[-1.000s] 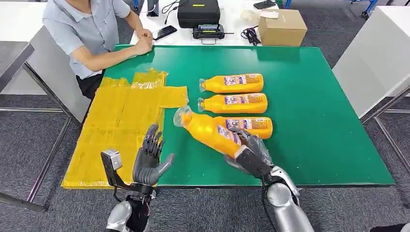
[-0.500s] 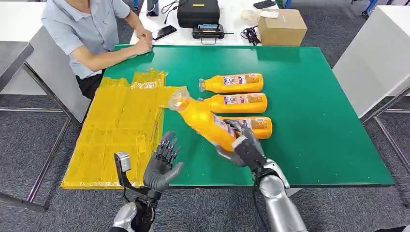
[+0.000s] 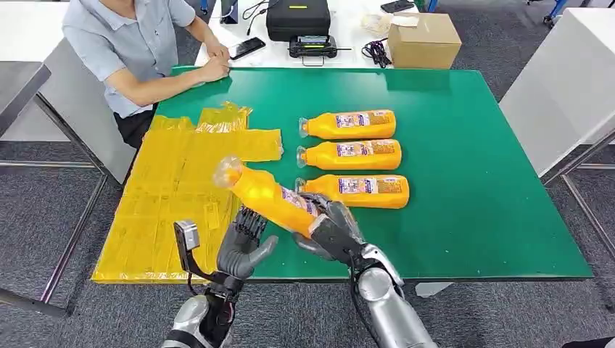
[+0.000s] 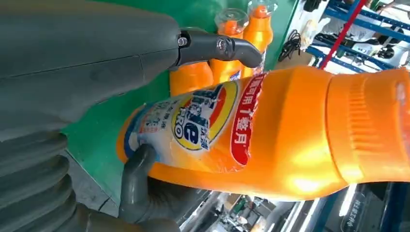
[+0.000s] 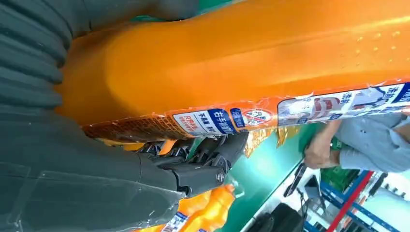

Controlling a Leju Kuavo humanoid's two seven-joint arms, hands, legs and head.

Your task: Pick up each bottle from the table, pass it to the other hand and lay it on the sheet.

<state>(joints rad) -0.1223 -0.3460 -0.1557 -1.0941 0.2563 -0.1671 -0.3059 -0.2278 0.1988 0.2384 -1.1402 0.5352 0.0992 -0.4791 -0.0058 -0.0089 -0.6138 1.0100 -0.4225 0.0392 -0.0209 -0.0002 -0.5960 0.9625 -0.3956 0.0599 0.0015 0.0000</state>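
Orange bottle with clear cap and blue-white-red label, three more orange bottles with the same labels, green counter, glossy yellow sheet, dark grey hands, silver arms, brown box, grey carpet.

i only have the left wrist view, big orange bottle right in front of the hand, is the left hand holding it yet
Observer: No. In the head view the right hand grips the held bottle at its base; the left hand is open beside it.
Operator: where does the cap point
Observer: Toward the yellow sheet, tilted up, above the sheet's near right part.
Operator: how many bottles left on the table
Observer: Three bottles lie in a row on the green table, caps toward the sheet.
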